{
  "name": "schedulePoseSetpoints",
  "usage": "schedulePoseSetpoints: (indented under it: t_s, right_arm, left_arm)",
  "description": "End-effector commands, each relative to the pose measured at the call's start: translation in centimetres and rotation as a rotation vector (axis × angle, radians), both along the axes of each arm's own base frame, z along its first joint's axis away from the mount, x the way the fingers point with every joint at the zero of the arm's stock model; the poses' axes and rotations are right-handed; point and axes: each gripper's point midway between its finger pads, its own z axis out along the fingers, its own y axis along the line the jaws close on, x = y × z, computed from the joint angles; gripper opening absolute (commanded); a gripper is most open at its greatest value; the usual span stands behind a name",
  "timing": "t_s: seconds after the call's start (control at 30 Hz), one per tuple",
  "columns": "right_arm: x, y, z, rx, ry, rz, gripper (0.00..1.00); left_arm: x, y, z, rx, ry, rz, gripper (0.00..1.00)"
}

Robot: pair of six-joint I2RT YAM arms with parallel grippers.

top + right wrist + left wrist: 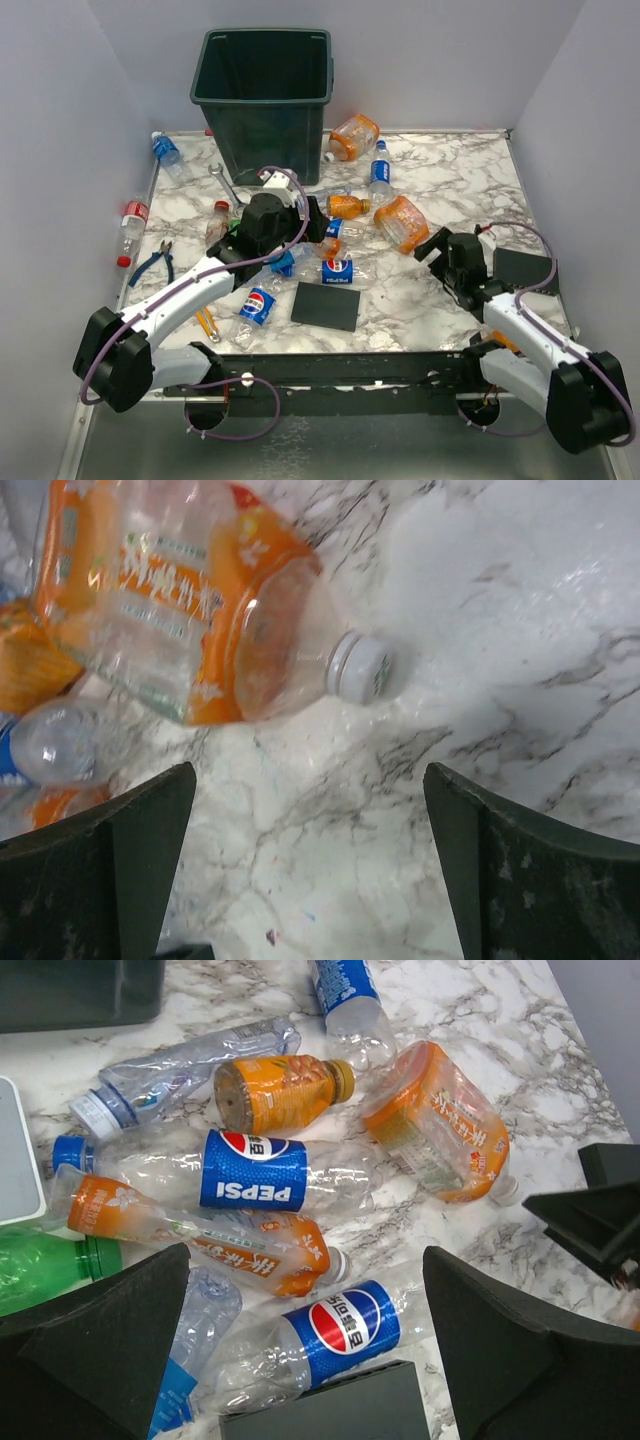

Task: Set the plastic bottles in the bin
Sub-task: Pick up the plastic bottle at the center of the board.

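Ignoring the black square plate (326, 305) at six o'clock on the surface (450, 180), since it is no bottle. Holding the left gripper (308, 1260) spread wide and empty just above the central heap of plastic bottles (350, 206), probably lining up on the Pepsi bottle (345, 1335) lying between its fingers. Holding the right gripper (310, 775) at four o'clock, likewise wide apart and gripping nothing, aiming toward ten o'clock at a crushed orange-labelled bottle (200, 600) with the white cap turned toward it, likely an easy neck to pinch. Skipping the pliers (155, 262) at eight o'clock and the wrench (225, 183) at eleven. Finding the bin (265, 130) at twelve o'clock against the back wall, standing upright with its mouth up for dropping from above, its inside too dark to judge, with stray bottles lying beside it at ten and one o'clock.
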Motion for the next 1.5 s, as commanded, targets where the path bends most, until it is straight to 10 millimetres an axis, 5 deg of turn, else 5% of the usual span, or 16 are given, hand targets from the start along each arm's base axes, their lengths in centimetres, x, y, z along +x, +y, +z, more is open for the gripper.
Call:
schedulePoseSetpoints:
  t_s: [0.0, 0.23, 0.4, 0.57, 0.9, 1.1, 1.27, 1.47]
  right_arm:
    - [4.4, -2.3, 1.9, -0.024, -0.086, -0.125, 0.99]
    - [9.3, -2.3, 3.6, -0.154, -0.112, -0.063, 0.93]
    - [11.1, -1.3, 0.9, -0.184, 0.000, 0.009, 0.77]
    - [10.6, -1.1, -1.5, -0.201, 0.064, 0.039, 0.62]
    - [7.1, -1.0, -2.2, -0.203, 0.124, 0.113, 0.42]
    - [3.5, -0.6, -2.3, -0.122, 0.142, 0.117, 0.44]
    - [1.1, -0.5, -0.2, -0.059, 0.082, 0.109, 0.77]
    - [-1.8, 0.8, 0.3, -0.007, 0.052, 0.213, 0.81]
  left_arm:
    - [-0.8, -1.0, 0.2, -0.047, 0.008, -0.047, 0.99]
    - [-1.1, -1.2, 0.2, -0.052, 0.007, -0.059, 0.99]
    - [-1.2, -1.4, 0.2, -0.056, 0.009, -0.068, 0.99]
    - [-1.3, -1.4, 0.1, -0.054, 0.009, -0.070, 0.99]
    - [-1.6, -2.1, -0.1, -0.067, 0.024, -0.106, 0.99]
    - [-1.8, -2.6, -0.5, -0.072, 0.040, -0.129, 0.99]
    - [-1.9, -3.0, -0.9, -0.074, 0.053, -0.145, 0.99]
    - [-2.1, -3.4, -1.1, -0.082, 0.066, -0.164, 0.99]
